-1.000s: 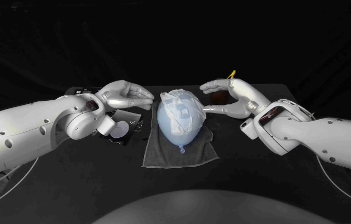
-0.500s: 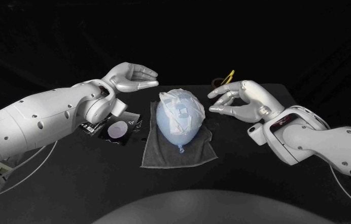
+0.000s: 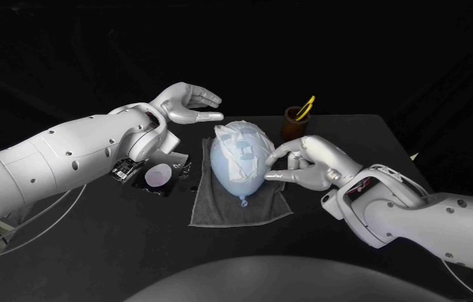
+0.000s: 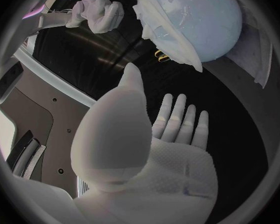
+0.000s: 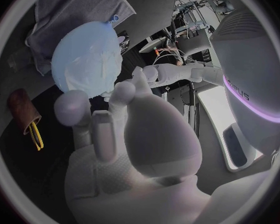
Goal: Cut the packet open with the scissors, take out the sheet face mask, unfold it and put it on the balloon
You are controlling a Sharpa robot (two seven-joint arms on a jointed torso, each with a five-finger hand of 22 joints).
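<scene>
Head view: the balloon (image 3: pixel 240 172) lies on a grey towel (image 3: pixel 241 208) in the middle of the black table (image 3: pixel 379 145), its knot toward the near edge. The mask (image 3: pixel 241 145) is draped over its far half, rumpled. The right hand (image 3: pixel 303 163) is at the balloon's right side, fingers curled in with their tips close to it. They do not pinch the mask's edge; whether they touch anything there, I cannot tell. The left hand (image 3: pixel 187 104) hovers above the table, far and left of the balloon, fingers apart and holding nothing. Just left of the towel lies the dark packet (image 3: pixel 158 174), with a pale round patch on it — any print there is too small to read. Far and right of the balloon stands a brown cup (image 3: pixel 294 123) with the yellow-handled scissors (image 3: pixel 309 105) upright in it.

Left wrist view: the left hand's palm is open, its fingers straight and a little apart, with nothing in it. Beyond the fingertips is the balloon, the mask bunched along one side, with the right hand close beside that side.

Right wrist view: the right hand's fingertips are near the mask's edge on the balloon, not pinching it. The towel lies beyond the balloon. The cup with the scissors stands apart from the hand.
</scene>
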